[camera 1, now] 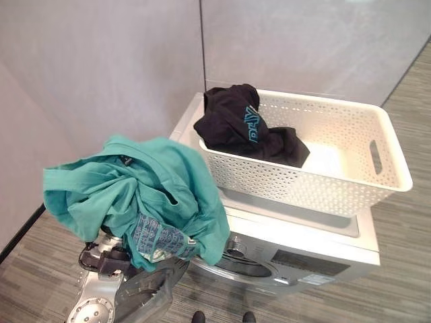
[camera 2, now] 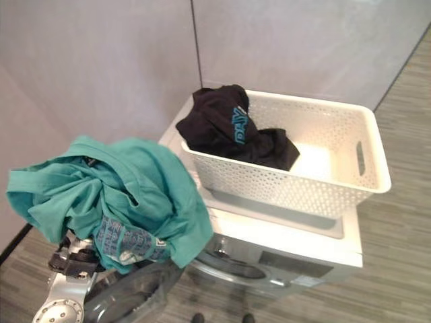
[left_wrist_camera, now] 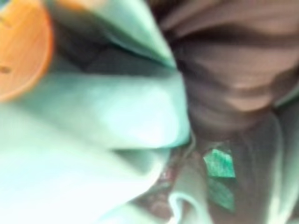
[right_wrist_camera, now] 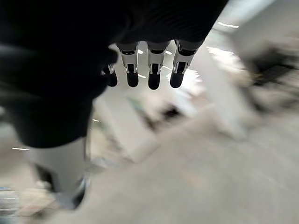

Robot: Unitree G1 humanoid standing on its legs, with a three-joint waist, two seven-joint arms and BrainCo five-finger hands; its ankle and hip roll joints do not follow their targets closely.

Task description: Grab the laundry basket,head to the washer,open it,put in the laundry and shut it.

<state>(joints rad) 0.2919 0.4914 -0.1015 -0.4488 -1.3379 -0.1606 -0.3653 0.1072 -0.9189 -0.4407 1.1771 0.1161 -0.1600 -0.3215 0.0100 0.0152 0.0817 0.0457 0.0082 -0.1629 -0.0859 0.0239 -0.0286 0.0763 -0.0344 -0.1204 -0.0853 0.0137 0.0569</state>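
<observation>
— Left hand (camera 1: 111,259) first: what has it got?
— It comes up from the lower left with a teal garment (camera 1: 145,195) bunched over it, lifted clear of everything. The fingers are buried under the cloth, so I cannot tell how they are set; the left wrist view gives folds of teal fabric right against the lens and nothing of the grip.
— And the right hand (right_wrist_camera: 145,70)?
— In its own wrist view the fingers hang straight and relaxed, nothing between them, with floor blurred behind.
— Where is the rest of the laundry?
— The white laundry basket (camera 1: 350,182) sits on top of the washer (camera 1: 316,252), reaching over the lid's right edge. A black garment (camera 1: 246,128) lies in its left end, part of it draped up on the rim. The right end of the basket is bare.
— Which step, then?
— Loading, I judge. The basket has been brought here and one piece is out of it. The washer door (camera 1: 145,293) appears swung open at the front, below the teal bundle.
— Next move?
— Probably lowering the teal garment to the drum opening (camera 1: 242,259) on the washer's front and pushing it in without cloth trailing over the door seal. The black piece would follow, then the door gets shut.
</observation>
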